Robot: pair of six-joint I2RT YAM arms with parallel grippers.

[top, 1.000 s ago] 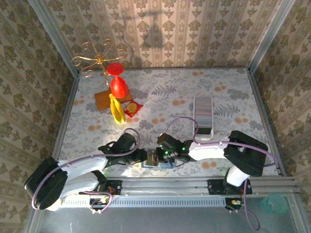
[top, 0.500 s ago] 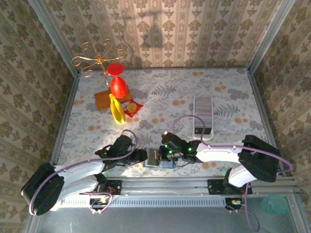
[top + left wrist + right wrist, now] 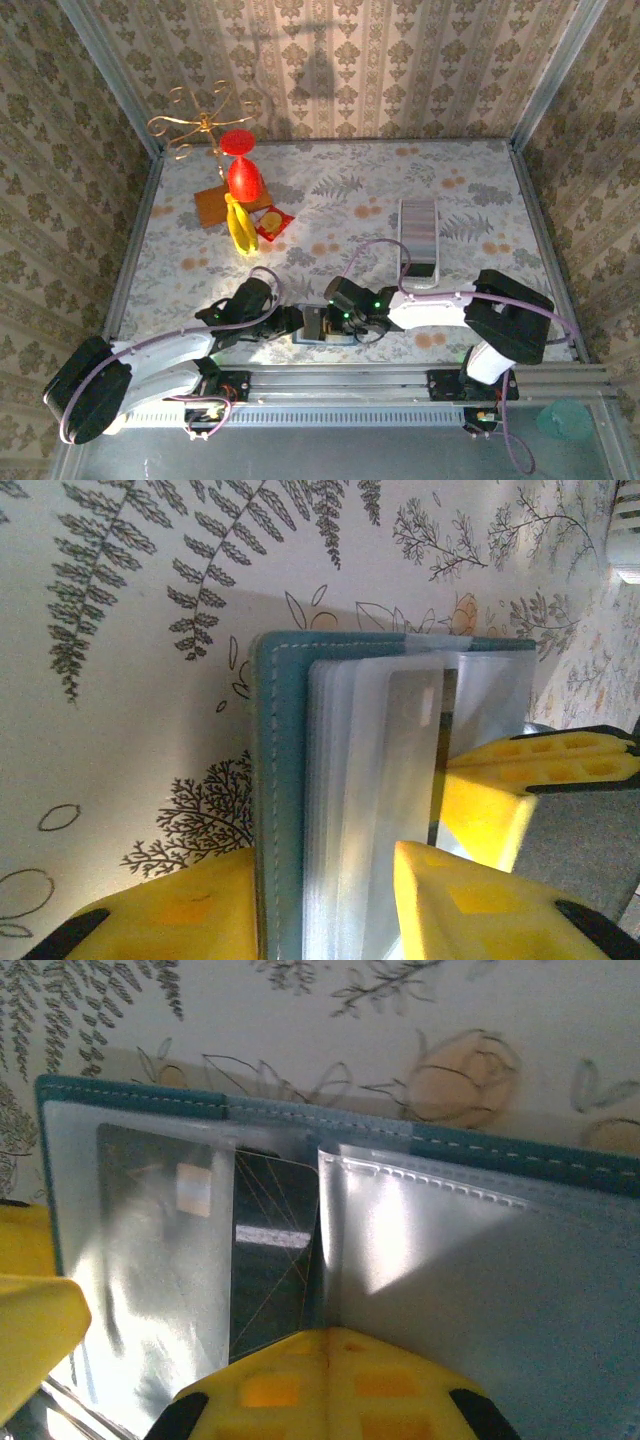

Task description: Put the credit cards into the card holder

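Here the card holder (image 3: pixel 268 780) sits pinched between the left jaws.

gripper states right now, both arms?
Left gripper: closed on the edge of the card holder.
Right gripper: closed, tips at the card; whether it grips the card cannot be told.

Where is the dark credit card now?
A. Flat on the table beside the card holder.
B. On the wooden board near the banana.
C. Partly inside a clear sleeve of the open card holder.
C: the credit card lies partly under a clear sleeve of the card holder, its near end in the right gripper.
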